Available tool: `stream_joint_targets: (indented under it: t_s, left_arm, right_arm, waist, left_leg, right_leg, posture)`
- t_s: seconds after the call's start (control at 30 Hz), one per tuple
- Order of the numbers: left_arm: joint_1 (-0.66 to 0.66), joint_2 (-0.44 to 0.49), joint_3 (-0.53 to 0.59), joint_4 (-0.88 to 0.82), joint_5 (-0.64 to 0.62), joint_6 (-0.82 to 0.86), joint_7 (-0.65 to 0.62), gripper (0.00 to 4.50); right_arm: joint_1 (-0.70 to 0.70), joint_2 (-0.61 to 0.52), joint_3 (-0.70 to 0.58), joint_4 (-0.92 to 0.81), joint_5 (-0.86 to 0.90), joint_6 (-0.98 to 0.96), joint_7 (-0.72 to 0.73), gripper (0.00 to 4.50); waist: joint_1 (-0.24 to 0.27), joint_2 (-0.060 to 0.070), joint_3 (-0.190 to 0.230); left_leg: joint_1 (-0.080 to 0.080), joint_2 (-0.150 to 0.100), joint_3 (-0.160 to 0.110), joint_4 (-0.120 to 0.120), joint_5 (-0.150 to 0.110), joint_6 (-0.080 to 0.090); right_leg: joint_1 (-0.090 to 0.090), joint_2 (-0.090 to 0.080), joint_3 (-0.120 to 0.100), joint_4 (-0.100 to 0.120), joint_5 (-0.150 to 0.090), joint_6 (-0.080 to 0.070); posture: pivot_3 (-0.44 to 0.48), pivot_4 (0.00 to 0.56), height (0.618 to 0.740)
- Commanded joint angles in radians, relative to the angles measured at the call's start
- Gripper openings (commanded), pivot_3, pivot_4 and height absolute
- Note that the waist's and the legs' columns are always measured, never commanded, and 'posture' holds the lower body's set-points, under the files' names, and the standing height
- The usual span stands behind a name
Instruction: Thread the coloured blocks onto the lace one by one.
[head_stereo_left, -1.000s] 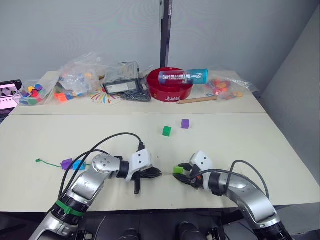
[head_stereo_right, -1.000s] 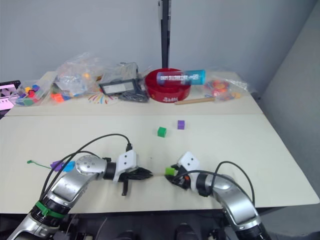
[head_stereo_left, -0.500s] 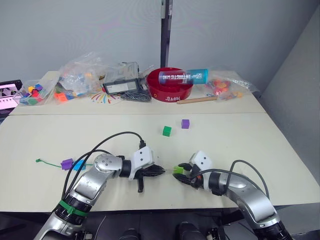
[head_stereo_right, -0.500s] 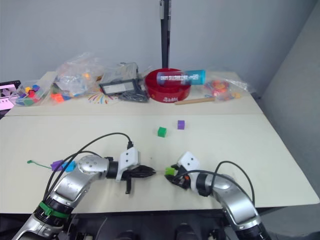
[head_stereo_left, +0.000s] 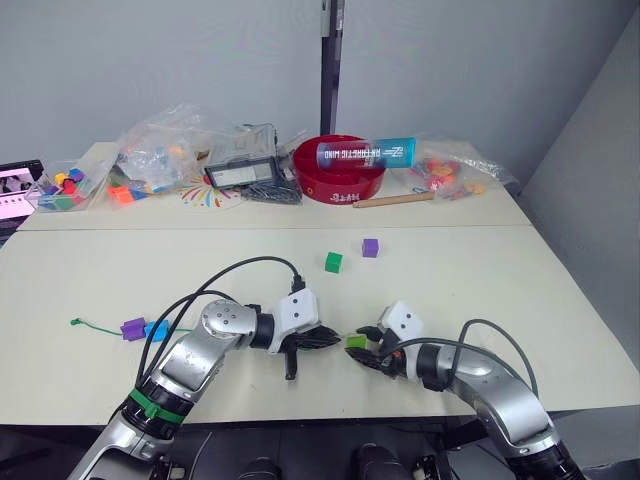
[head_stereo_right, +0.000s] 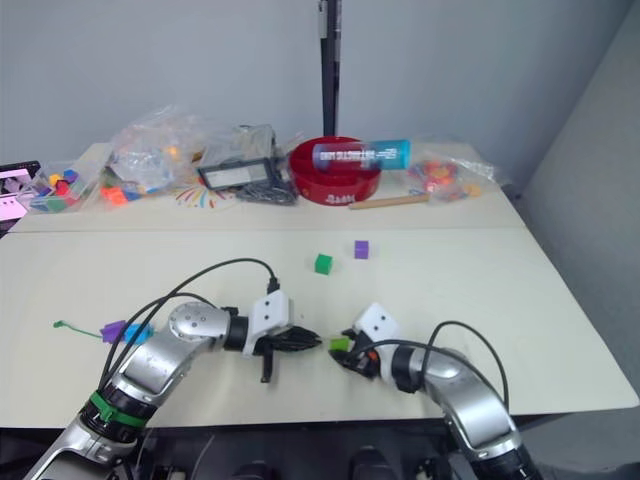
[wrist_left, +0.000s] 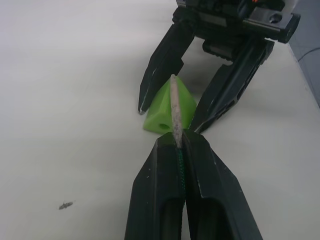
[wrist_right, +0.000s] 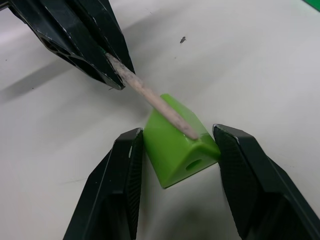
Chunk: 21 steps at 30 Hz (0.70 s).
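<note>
Light green block (wrist_right: 176, 141): on the table (head_stereo_left: 500, 280) near its front edge, clamped in the right claw (wrist_right: 177, 150). Lace (wrist_left: 176, 112): pale tip lying across the block's top, pinched in the closed left claw (wrist_left: 181, 150). Purple block (head_stereo_left: 132, 328), blue block (head_stereo_left: 156, 330): on the lace, far left.

- The light green block (wrist_right: 179, 142) looks like smooth moulded plastic with a slight sheen.
- The lace's tip (wrist_left: 175, 112) is pale, stiff and rough, matt; the green cord behind it looks woven.
- The left gripper (wrist_left: 181, 145) and right gripper (wrist_right: 176, 150) have black plastic fingers (wrist_right: 112, 185), semi-matt, faintly scuffed.
- The table (head_stereo_left: 480, 270) is a smooth, matt cream surface.
- The red bowl (head_stereo_left: 340, 178) is glossy plastic.
- The bags (head_stereo_left: 155, 150) are clear, crinkled, shiny film.
</note>
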Motion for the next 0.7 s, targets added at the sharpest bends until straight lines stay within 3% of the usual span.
stream_joint_targets:
  t_s: [0.03, 0.17, 0.7]
  left_arm:
    - [0.008, 0.043, 0.045, -0.041, -0.011, 0.023, -0.005, 0.00]
    - [0.017, 0.085, 0.051, -0.074, -0.006, 0.055, 0.001, 0.00]
    - [-0.048, 0.114, -0.030, -0.143, 0.053, 0.230, 0.027, 0.00]
  right_arm:
    - [0.012, -0.003, 0.031, 0.016, 0.005, 0.026, 0.004, 1.72]
    - [0.010, -0.003, 0.032, 0.019, 0.003, 0.023, 0.005, 1.72]
    - [-0.005, -0.005, 0.039, 0.020, 0.008, 0.022, 0.012, 1.72]
  waist:
    - [0.000, 0.000, 0.000]
    - [0.000, 0.000, 0.000]
    - [-0.001, 0.000, 0.000]
  left_leg:
    - [0.000, 0.000, 0.000, 0.000, 0.000, 0.000]
    - [0.000, 0.000, 0.000, 0.000, 0.000, 0.000]
    - [0.000, 0.000, 0.000, 0.000, 0.000, 0.000]
  right_leg:
    - [0.000, 0.000, 0.000, 0.000, 0.000, 0.000]
    - [0.000, 0.000, 0.000, 0.000, 0.000, 0.000]
    - [0.000, 0.000, 0.000, 0.000, 0.000, 0.000]
  posture:
    - [0.000, 0.150, 0.731]
    - [0.000, 0.150, 0.731]
    - [0.000, 0.150, 0.731]
